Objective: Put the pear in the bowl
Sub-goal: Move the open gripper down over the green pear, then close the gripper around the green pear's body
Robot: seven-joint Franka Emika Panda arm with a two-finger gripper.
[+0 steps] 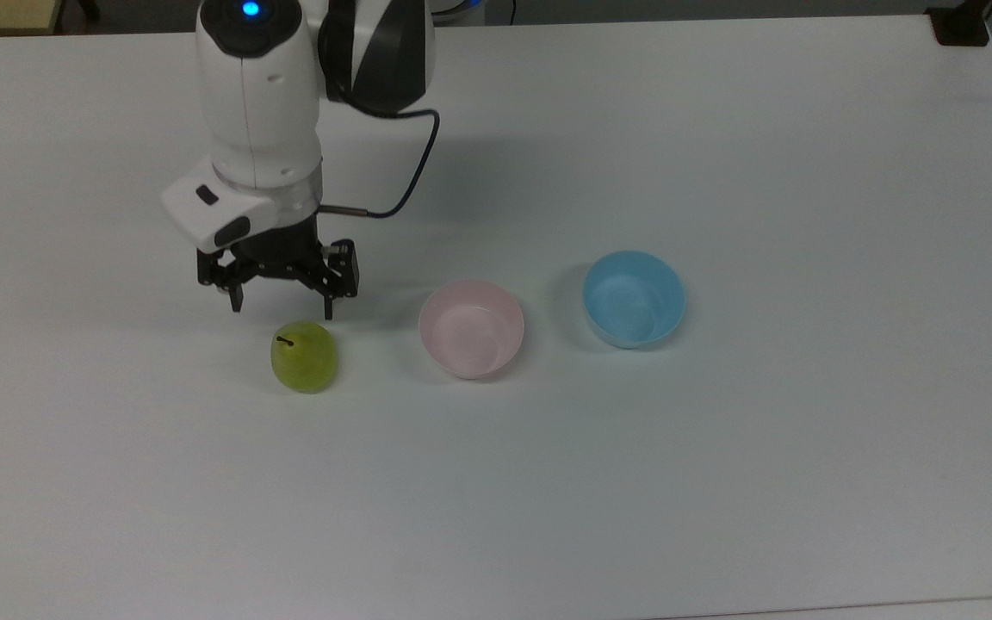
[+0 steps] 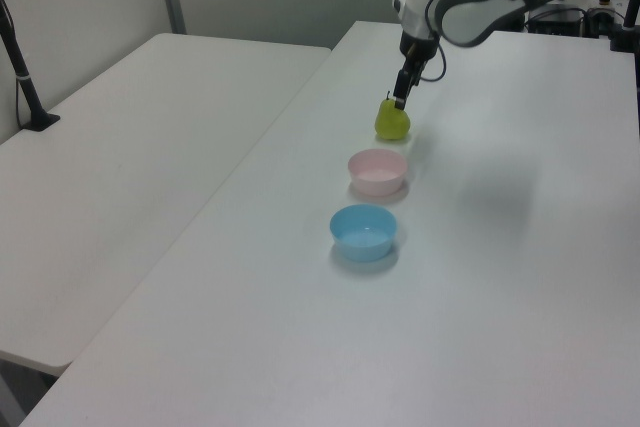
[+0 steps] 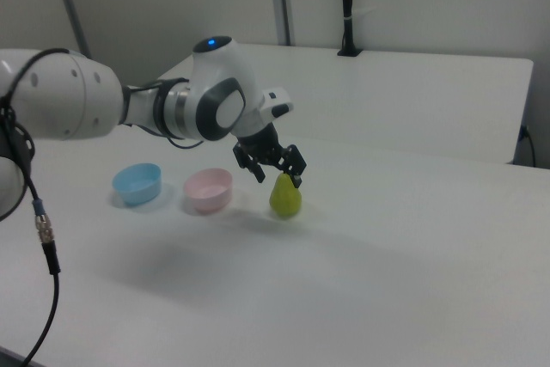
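Note:
The yellow-green pear (image 1: 305,357) stands upright on the white table, stem up, also seen as the pear (image 2: 392,122) and the pear (image 3: 284,196). The pale pink bowl (image 1: 471,328) sits to its right in the top view, with nothing in it, and shows too as the bowl (image 2: 377,171) and the bowl (image 3: 208,190). My gripper (image 1: 282,306) hangs open just above and behind the pear's top, fingers pointing down, holding nothing. In the right view the gripper (image 3: 278,174) hovers at the pear's stem.
A light blue bowl (image 1: 634,298) sits right of the pink one in the top view. The white table (image 1: 720,482) stretches wide around the three objects. A second white table (image 2: 120,147) stands at the left view's left.

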